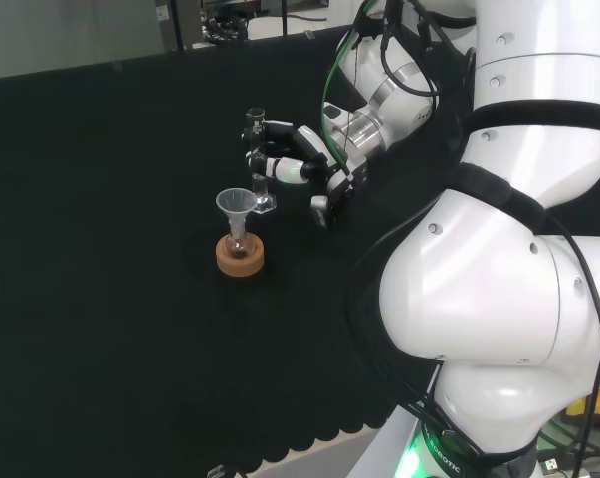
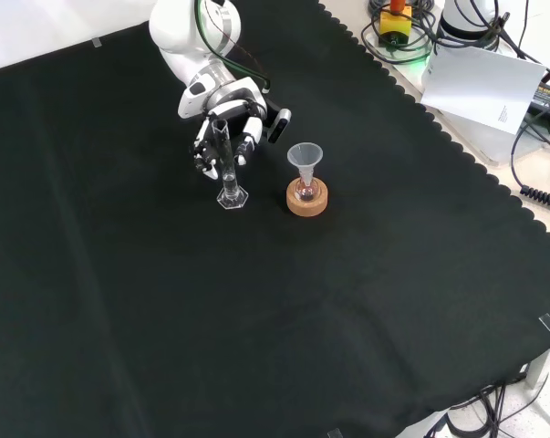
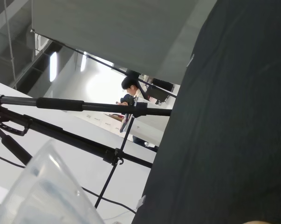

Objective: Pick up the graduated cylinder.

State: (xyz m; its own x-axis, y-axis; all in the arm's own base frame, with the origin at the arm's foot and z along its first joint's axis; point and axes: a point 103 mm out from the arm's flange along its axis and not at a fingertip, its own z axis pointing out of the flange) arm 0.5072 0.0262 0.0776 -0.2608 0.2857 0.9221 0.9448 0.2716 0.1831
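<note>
Hand [image 2: 227,128] is at the graduated cylinder [image 2: 227,164], fingers curled round its upper tube; base sits on tabletop, well in from edges, beside a funnel [image 2: 304,157] on cork stand [image 2: 306,198]. Step: grasp. Next, prob.: lift straight up, clear of funnel.

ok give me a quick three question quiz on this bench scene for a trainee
1. True or false: the hand has its fingers around the graduated cylinder.
2. What does the small flask with the funnel in it stand on? A) a red ribbed ring B) a cork ring C) the bare cloth
3. In the front view, does the cylinder stand left or right of the funnel?

Key
1. True; the cylinder's base sits on the black cloth or just above it.
2. B, the cork ring.
3. Left.
</note>
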